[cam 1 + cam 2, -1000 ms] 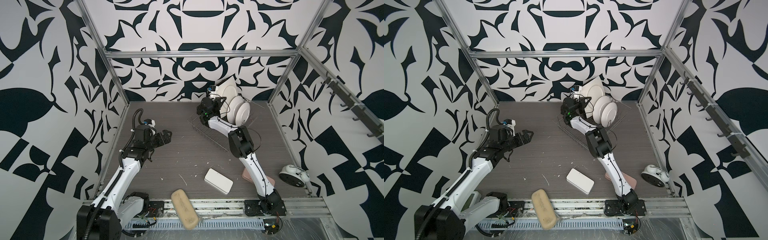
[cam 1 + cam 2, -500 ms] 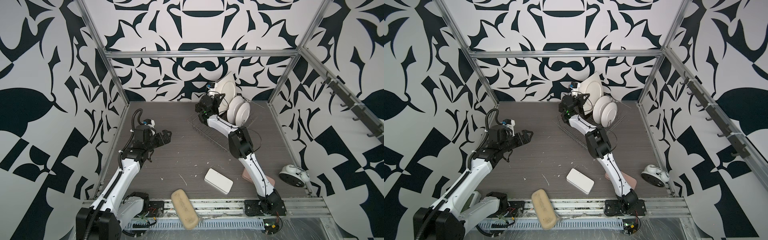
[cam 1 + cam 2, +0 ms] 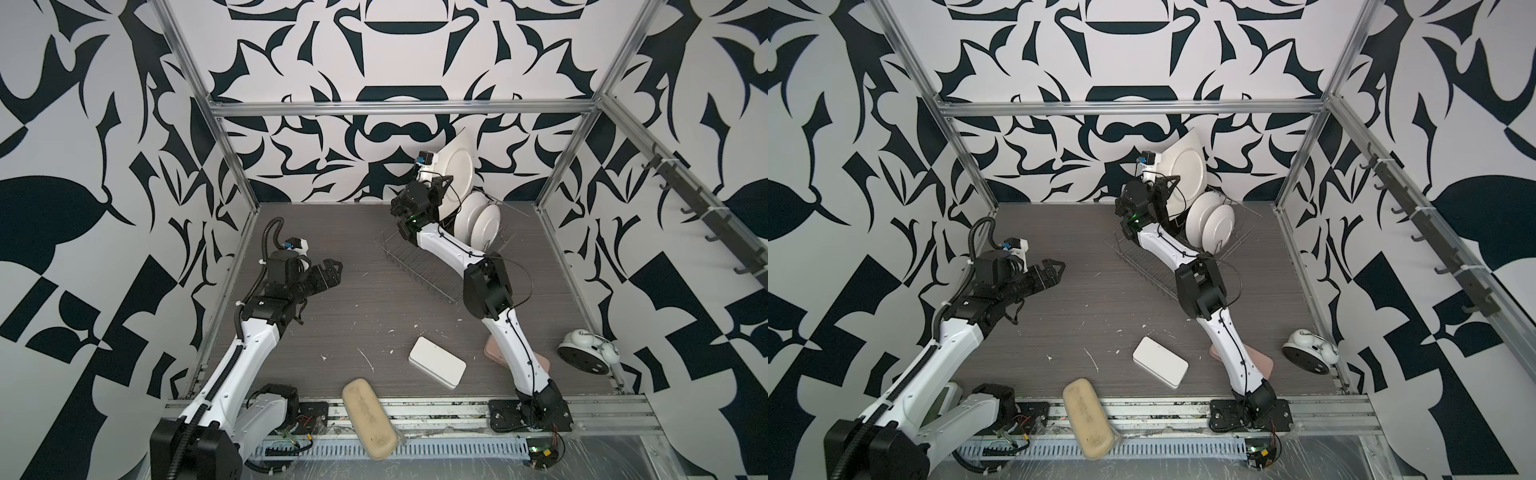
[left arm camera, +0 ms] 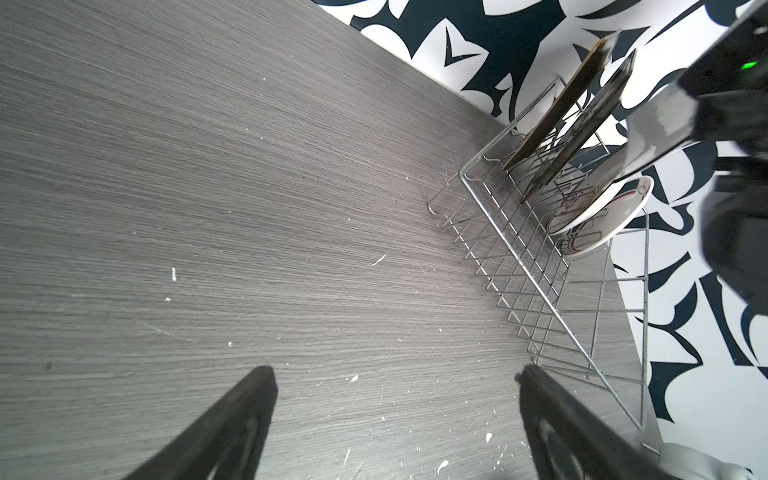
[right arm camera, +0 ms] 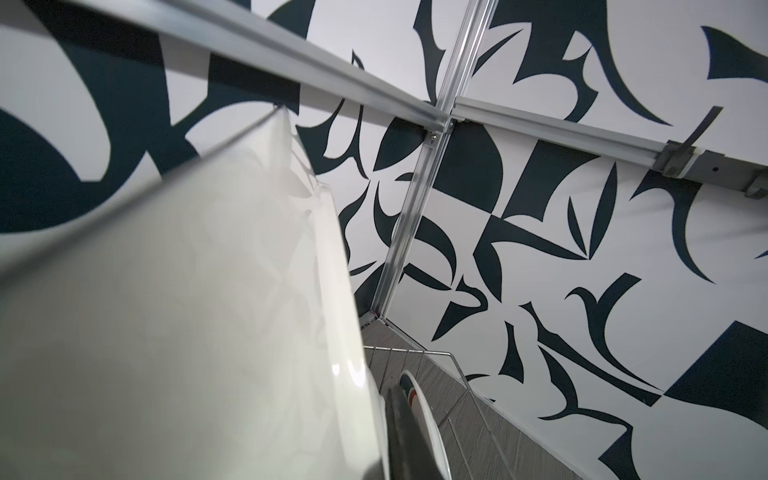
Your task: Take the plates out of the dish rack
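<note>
Right gripper (image 3: 443, 187) has hauled the white square plate (image 3: 457, 164) a bit higher above the dish rack (image 3: 419, 266) than a second ago, and it's still clamped on the plate's edge. Two round white plates (image 3: 478, 224) and two black plates (image 4: 557, 116) stand upright in the rack, back right on the table (image 3: 353, 316). Left gripper (image 3: 332, 270) hangs wide open over bare wood, well apart from the rack.

White box (image 3: 437, 362), tan pouch (image 3: 369, 417), clock (image 3: 584, 352)
</note>
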`<action>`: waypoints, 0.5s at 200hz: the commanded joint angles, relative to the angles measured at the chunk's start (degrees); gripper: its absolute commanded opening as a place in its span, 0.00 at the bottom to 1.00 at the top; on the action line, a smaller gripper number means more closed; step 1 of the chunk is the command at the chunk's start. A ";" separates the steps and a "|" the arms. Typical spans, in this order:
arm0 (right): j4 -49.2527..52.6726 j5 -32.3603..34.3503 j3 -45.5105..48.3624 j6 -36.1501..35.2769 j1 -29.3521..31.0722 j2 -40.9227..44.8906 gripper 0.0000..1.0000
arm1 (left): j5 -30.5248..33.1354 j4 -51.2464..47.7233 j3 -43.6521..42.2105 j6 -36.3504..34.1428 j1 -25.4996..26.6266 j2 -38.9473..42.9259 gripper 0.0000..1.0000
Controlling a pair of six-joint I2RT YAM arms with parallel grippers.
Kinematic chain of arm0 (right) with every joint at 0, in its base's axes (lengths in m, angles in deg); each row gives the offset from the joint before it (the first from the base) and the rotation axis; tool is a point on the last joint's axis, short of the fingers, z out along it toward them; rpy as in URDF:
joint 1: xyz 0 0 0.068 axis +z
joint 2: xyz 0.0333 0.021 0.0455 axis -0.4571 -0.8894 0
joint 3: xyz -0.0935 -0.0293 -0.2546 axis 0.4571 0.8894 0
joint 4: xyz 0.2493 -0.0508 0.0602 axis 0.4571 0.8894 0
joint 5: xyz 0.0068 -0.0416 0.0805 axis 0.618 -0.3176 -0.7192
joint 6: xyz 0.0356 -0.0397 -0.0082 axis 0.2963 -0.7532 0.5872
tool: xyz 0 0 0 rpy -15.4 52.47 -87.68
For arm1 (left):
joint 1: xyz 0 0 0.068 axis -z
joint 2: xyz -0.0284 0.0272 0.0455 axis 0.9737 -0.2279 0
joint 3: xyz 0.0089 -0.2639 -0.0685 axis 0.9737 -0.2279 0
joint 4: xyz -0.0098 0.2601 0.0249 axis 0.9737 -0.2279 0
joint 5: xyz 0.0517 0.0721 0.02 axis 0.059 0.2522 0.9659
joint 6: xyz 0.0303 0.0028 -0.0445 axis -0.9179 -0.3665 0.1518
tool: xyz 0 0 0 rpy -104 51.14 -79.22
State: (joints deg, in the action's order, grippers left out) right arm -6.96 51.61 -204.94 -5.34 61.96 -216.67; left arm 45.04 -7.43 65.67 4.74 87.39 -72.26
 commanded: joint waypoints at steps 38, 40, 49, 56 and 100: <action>-7.21 -7.77 -0.44 -3.34 1.59 12.16 0.00 | 0.52 -0.39 1.88 1.78 0.11 1.00 0.95; -6.89 -7.91 -0.40 -3.36 1.66 12.42 0.00 | 0.50 -0.41 1.91 1.81 0.17 0.99 0.95; -5.90 -8.64 0.22 -3.45 2.16 13.64 0.00 | 0.38 -0.39 2.02 2.20 0.19 0.94 0.95; -5.32 -9.46 1.14 -3.62 2.60 14.88 0.00 | 0.23 -0.39 2.08 2.59 0.16 0.89 0.95; 3.00 -21.85 18.59 1.32 5.97 31.26 0.00 | -0.44 -0.49 2.22 4.27 0.21 1.04 0.95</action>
State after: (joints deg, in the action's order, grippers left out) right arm -5.17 44.22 -192.25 -8.78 65.61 -199.78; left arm 45.21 -7.50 65.80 7.37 87.41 -71.89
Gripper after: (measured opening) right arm 0.203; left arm 0.953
